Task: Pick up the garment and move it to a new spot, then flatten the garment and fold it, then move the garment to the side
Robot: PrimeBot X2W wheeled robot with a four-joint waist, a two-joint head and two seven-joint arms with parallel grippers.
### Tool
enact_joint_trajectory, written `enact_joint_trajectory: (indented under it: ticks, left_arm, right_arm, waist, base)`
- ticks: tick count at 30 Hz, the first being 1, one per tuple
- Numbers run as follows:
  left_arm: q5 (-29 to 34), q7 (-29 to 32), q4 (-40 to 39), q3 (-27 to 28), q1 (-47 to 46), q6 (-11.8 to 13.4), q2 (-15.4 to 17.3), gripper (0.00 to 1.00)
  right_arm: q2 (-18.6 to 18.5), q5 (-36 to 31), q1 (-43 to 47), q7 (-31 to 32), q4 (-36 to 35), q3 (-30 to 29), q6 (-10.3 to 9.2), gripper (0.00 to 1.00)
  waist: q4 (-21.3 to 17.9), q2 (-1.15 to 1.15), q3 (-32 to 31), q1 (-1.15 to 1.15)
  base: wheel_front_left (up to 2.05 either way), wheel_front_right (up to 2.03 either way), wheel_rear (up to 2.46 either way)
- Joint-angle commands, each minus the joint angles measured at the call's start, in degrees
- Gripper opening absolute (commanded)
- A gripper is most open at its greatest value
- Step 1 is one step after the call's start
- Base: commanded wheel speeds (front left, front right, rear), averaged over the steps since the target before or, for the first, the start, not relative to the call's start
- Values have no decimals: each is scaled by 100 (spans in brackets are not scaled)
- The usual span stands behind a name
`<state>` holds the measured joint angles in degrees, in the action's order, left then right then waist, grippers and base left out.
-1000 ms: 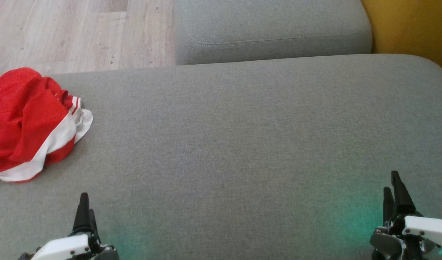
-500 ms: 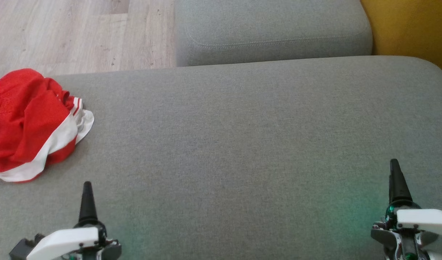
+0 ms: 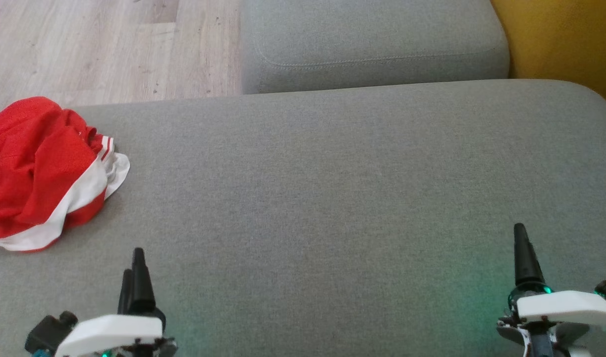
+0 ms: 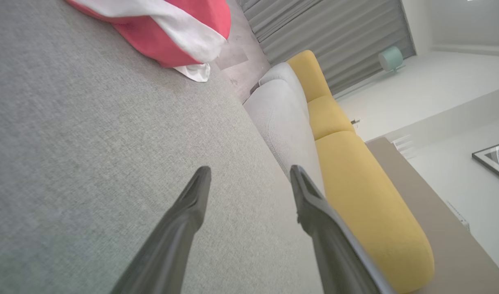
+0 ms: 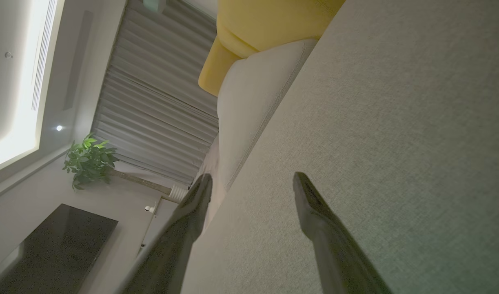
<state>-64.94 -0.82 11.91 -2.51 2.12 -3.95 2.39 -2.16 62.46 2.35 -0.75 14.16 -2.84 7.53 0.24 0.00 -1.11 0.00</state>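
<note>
Garment (image 3: 40,168): crumpled red-and-white heap on grey sofa seat (image 3: 332,198), ahead and left of left hand (image 4: 250,169), well apart; white band slants toward far right.
Left hand: spread, empty.
Right hand (image 5: 253,175): spread, empty.

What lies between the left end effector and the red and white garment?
Bare grey cushion. In the head view, nothing rests on the stretch between the left end effector and the garment, and the two are apart.
</note>
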Motion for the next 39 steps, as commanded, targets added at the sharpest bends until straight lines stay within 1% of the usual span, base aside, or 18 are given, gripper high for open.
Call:
enact_joint_trajectory:
  ticks: [1,18,39]
  left_arm:
    - [210,-60,-240,-7,-72,36,28,100]
    - [1536,-349,-210,-175,84,90,38,100]
    - [2957,-705,-224,-370,190,206,65,100]
  right_arm:
    - [-37,-205,-106,-72,-195,79,-2,100]
    - [-44,-1537,-47,-360,-232,284,-2,100]
    - [-54,-3106,23,-715,-246,571,-3,100]
  waist:
    - [0,0,-3,0]
    - [5,0,-42,0]
    - [34,0,-50,0]
  base:
    - [0,0,0]
    - [0,0,0]
    - [0,0,0]
